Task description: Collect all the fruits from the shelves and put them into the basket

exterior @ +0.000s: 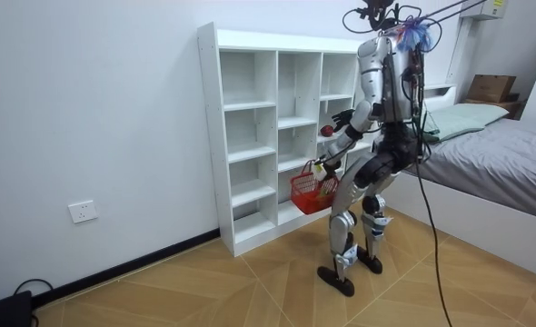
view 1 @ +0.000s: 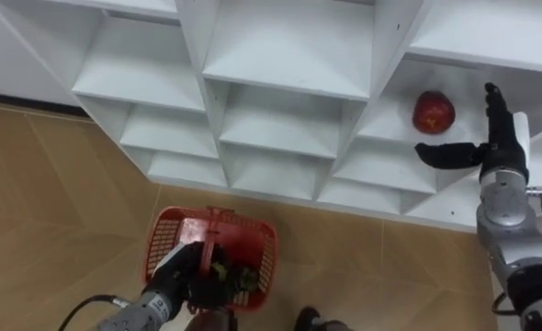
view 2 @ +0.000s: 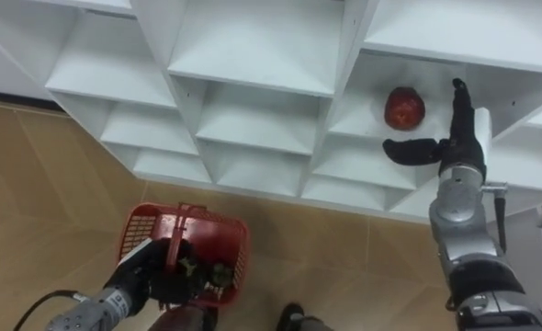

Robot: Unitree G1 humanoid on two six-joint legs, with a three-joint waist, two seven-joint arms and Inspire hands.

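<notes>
We count one red fruit [view 1: 433, 112], in a compartment of the closet [view 1: 280, 55] at upper right, and one red basket [view 1: 161, 244] at the bottom, its dark contents hard to make out. The right hand [view 1: 501, 145] is spread straight-fingered just beside the fruit; the left hand [view 1: 193, 276] curls round the basket's handle.

1. Closet [view 1: 285, 60]: smooth white board, matt.
2. Basket [view 1: 165, 241]: red plastic mesh.
3. Fruit [view 1: 433, 112]: glossy red skin.
4. Floor [view 1: 41, 211]: wood-grain planks, slight sheen.
5. Right hand [view 1: 499, 152]: matt black fingers, silver metal wrist.
</notes>
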